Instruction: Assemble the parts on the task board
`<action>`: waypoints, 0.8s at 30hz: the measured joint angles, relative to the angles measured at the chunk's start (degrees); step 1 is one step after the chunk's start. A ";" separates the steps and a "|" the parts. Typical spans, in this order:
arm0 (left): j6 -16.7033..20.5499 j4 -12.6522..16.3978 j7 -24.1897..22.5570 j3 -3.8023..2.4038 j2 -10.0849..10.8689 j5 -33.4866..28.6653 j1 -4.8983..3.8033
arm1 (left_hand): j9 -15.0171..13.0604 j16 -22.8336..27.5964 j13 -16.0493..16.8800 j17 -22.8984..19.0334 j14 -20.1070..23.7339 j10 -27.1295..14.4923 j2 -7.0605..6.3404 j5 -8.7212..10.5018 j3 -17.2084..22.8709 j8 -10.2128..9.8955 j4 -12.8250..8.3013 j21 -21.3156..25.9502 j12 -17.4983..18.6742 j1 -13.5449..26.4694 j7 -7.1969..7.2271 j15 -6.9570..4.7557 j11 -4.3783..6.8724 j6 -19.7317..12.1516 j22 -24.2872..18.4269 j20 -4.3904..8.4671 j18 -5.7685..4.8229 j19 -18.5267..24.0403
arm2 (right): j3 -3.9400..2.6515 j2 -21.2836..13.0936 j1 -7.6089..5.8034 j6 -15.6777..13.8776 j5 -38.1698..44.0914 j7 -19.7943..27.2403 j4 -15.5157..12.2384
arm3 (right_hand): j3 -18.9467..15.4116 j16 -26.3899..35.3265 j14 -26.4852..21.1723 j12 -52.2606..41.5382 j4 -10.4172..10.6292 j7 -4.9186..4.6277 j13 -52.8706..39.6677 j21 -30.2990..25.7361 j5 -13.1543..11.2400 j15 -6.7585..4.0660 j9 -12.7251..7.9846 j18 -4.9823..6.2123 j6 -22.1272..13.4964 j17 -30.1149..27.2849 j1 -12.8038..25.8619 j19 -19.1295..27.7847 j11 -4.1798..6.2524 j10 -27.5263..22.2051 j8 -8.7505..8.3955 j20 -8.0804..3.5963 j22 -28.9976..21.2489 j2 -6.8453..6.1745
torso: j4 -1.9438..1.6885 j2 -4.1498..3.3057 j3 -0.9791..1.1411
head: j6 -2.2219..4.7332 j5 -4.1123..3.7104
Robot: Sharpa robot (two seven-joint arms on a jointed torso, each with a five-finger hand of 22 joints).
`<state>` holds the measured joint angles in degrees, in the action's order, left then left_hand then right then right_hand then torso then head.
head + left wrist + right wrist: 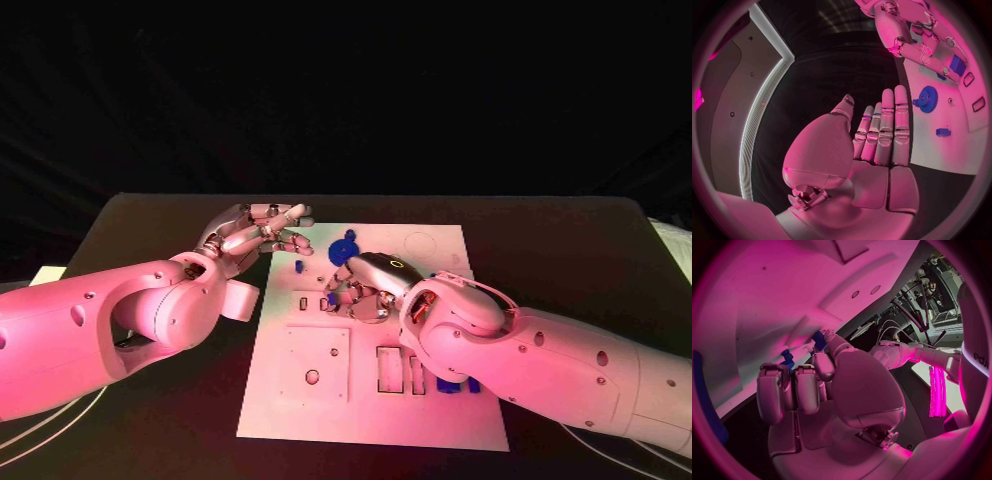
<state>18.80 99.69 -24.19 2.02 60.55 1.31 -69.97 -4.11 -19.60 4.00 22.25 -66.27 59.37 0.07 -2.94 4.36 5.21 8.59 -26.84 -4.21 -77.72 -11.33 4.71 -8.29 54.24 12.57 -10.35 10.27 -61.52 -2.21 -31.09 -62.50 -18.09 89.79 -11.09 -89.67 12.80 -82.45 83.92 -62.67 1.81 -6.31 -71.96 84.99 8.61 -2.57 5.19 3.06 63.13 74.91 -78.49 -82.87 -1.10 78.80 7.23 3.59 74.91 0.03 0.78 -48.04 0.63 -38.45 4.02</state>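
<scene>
1. Task board (310, 405): white plate in the middle of the black table (577, 240); several slots and holes on its near half look unfilled
2. Blue gear (343, 247): lies on the far part of the board, just beyond the right hand; in the left wrist view (927, 98) it lies flat on the white surface, whether seated on a peg cannot be told
3. Small blue block (943, 132): loose on the board near the gear, apart from it; appears not yet placed
4. Blue parts at right edge (459, 385): partly hidden by the right forearm, near the rectangular slots; seated or loose cannot be told
5. Right hand (368, 287): over the board's middle, fingers curled around a small blue piece (820, 340) at the fingertips, well clear of the board; judged to be not yet inserting it
6. Left hand (260, 232): raised beside the board's far left corner, fingers straight and together, holding nothing
7. Progress, as judged: early to middle; one piece in hand, gear and block awaiting, most recesses still vacant
</scene>
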 measured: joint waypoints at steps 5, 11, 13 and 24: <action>0.00 0.00 0.00 0.00 -0.01 -0.01 0.00 | 0.00 0.00 0.00 0.00 0.00 0.00 0.00 0.00 0.00 0.00 0.00 0.00 0.00 0.00 0.00 0.00 0.00 0.00 0.00 0.00 0.01 0.00 | 0.07 0.28 -0.04 0.06 0.16 -0.12 0.22 | -0.01 0.23 0.00 0.00 0.00 0.00 0.01 0.00 -0.01 0.00 0.00 0.00 0.00 0.00 0.16 0.00 0.00 0.00 0.00 0.00 0.00 -0.16 | 0.00 0.00 -0.01 | -0.09 0.12; -0.01 0.01 0.00 0.00 -0.01 -0.02 0.00 | 0.00 0.00 0.00 -0.01 0.00 0.00 0.00 0.00 0.00 0.00 0.00 0.00 0.00 0.00 0.00 0.00 0.00 0.00 -0.01 0.00 0.00 0.00 | 0.12 0.47 -0.07 0.15 0.26 -0.23 0.34 | 0.00 0.23 0.00 0.33 0.01 0.00 0.13 0.00 -0.08 0.00 0.00 0.00 0.00 0.00 0.30 0.00 0.00 0.00 0.00 0.00 0.04 -0.30 | -0.01 -0.01 -0.01 | -0.12 0.21; -0.01 0.01 0.00 0.00 -0.01 -0.02 0.00 | 0.00 0.00 0.00 -0.01 0.00 0.00 0.00 0.00 0.00 0.00 0.00 0.00 0.00 0.00 0.00 0.00 0.00 0.00 -0.01 0.00 0.00 0.00 | 0.12 0.48 -0.10 0.27 0.29 -0.29 0.38 | 0.10 0.43 0.00 0.50 0.11 0.00 0.29 0.00 -0.11 0.00 0.00 0.00 0.00 0.00 0.30 0.00 -0.01 0.00 0.00 0.00 0.04 -0.31 | -0.01 0.00 -0.01 | -0.15 0.24; -0.02 0.01 0.00 0.00 0.01 -0.03 0.00 | 0.00 0.00 0.00 -0.01 0.00 0.00 0.00 0.00 0.00 0.00 0.00 0.00 0.00 0.00 0.00 0.00 0.00 0.00 -0.01 0.00 0.00 0.00 | 0.08 0.33 -0.22 1.14 0.82 -0.72 0.32 | 0.25 0.79 0.00 2.16 0.27 0.01 1.26 -0.24 -0.43 0.00 1.05 0.00 0.03 0.04 1.52 0.21 -0.18 -0.65 -0.53 -0.20 0.04 -1.19 | 0.02 0.00 0.02 | -0.27 0.30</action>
<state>18.78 99.70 -24.19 2.02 60.56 1.28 -69.97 -4.11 -19.60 4.00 22.24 -66.27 59.37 0.07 -2.94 4.36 5.21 8.59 -26.84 -4.20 -77.72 -11.33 4.71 -8.28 54.24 12.56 -10.35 10.27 -61.52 -2.14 -30.76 -62.73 -16.95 90.62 -11.81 -89.34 13.05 -81.65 83.92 -60.52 2.08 -6.30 -70.70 84.75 8.17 -2.57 6.24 3.06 63.16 74.95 -76.97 -82.66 -1.29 78.14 6.70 3.39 74.94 -1.16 0.80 -48.04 0.65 -38.72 4.32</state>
